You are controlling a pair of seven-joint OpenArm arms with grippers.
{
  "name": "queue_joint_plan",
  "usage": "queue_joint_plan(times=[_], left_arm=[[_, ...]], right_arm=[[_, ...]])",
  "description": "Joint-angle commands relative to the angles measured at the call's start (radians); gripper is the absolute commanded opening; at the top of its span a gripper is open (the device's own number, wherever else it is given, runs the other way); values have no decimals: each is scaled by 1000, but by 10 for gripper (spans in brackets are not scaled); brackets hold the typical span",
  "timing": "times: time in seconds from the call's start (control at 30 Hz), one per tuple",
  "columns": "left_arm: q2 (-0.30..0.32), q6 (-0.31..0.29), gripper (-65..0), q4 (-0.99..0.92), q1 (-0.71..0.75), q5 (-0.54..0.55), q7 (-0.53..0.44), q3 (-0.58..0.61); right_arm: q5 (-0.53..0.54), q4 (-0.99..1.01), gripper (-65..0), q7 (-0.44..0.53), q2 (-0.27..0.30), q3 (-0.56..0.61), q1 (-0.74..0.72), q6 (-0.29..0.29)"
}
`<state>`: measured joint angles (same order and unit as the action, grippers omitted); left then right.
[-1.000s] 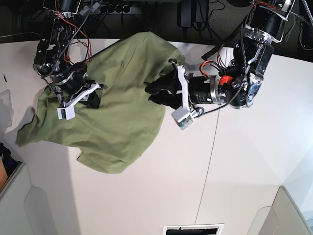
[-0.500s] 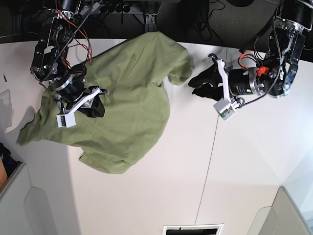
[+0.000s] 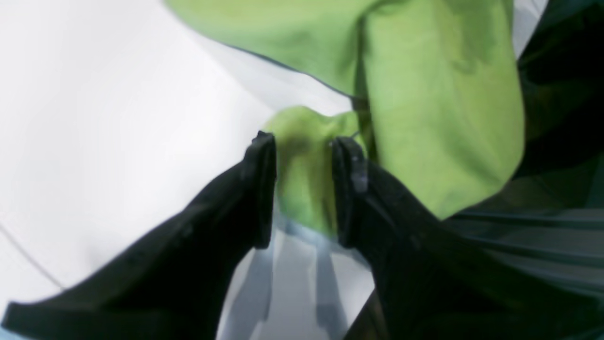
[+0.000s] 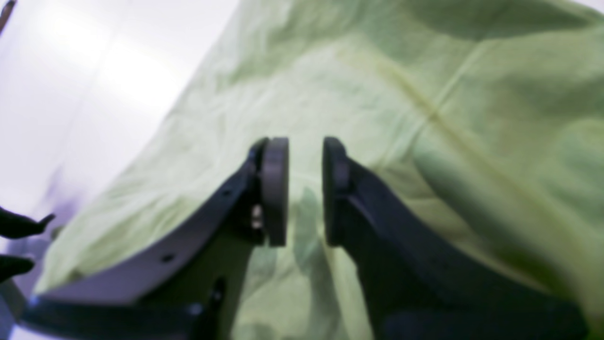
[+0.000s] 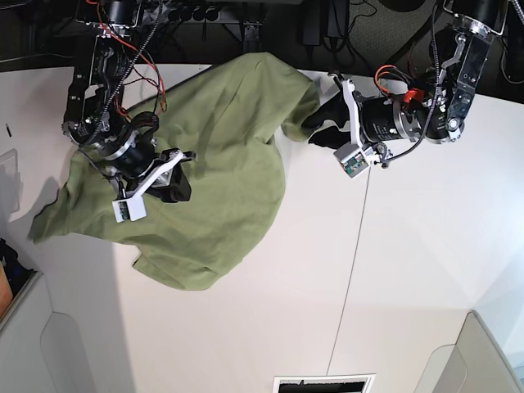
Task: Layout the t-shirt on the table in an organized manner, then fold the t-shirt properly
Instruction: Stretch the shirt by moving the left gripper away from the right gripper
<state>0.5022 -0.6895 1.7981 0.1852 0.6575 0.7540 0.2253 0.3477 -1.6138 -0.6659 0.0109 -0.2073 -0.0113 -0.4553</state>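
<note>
Green shirt [image 5: 213, 188] lies bunched on the white bench [image 5: 409, 246], far-left part in base view. Not spread yet: one sleeve end trails off to the side, the hem curls under at the near edge, and the top edge is close to the bench's back edge.

Left fingers [image 3: 259, 189] are set apart and straddle a small fold at the shirt's edge. Cloth fills most of the gap, but a firm pinch isn't clear. Right fingers [image 4: 276, 189] are narrow w/ a slim gap and nothing between them. They hover just over the cloth mid-body.

Risks, my read:
- Left may close on only the tip of the fold, so it slips out when pulled. The fold looks thick, so it could also catch 2 layers, and then the shirt drags as a lump instead of opening.
- Right gap is too slim for a fold, so it prob. pushes cloth and adds wrinkles unless it widens first.
- Pulling toward the back edge could tip cloth off the bench.
- The arms work opposite ends, so uneven pulls would twist the body and leave the sleeve tucked under.
- Wrist views are blurry, so contact is hard to confirm.

Containers: grey bin [image 5: 24, 327] at the near-left corner and another bin [image 5: 491, 352] at near-right. Only rims and walls show, so contents can't be told. No part of the shirt is in either; both are well apart from it.
</note>
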Motion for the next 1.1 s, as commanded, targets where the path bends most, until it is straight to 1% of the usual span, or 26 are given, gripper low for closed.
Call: queue_joint_plan(times=[0.0,0.1,0.13,0.2,0.27,0.3,0.4,0.47,0.53,0.67,0.73,0.97,1.0,1.07], left_arm=[[7,-9,-425,10,-10,-6,-31,13],[8,-9,-433,-19,-11,-82,-100,67],[8,-9,-461,-32,-11,-103,-126,80],[8,-9,-556,-51,-11,-143,-156,96],[8,-9,-650,-57,-11,-181,-159,96],[8,-9,-650,-57,-11,-203,-159,93],[18,51,-650,-56,-19,-245,-151,66],[32,59,-650,-56,-26,-245,-143,35],[48,79,-650,-56,-28,-245,-128,-8],[82,131,-650,-56,-27,-244,-106,-123],[98,152,-650,-56,-27,-242,-106,-187],[106,154,-650,-56,-31,-198,-78,-397],[106,155,-650,-56,-36,-197,-76,-423],[117,155,-650,-56,-36,-197,-77,-470]], right_arm=[[-2,-8,-518,35,3,8,-15,-11],[-29,14,-518,47,3,19,-17,-12],[-38,23,-518,55,3,20,-16,-12],[-71,48,-518,72,3,20,-16,-11],[-114,79,-518,93,7,19,-16,-7],[-133,95,-518,98,10,19,-16,9],[-183,135,-524,135,23,19,-16,44],[-184,149,-543,146,38,17,-16,58],[-184,150,-547,146,57,17,-15,77],[-184,150,-546,146,93,17,-16,82],[-183,150,-546,146,100,17,-16,82],[-183,150,-543,146,103,17,-15,82],[-183,150,-528,145,103,17,-15,83],[-183,150,-476,141,103,17,-13,83]])
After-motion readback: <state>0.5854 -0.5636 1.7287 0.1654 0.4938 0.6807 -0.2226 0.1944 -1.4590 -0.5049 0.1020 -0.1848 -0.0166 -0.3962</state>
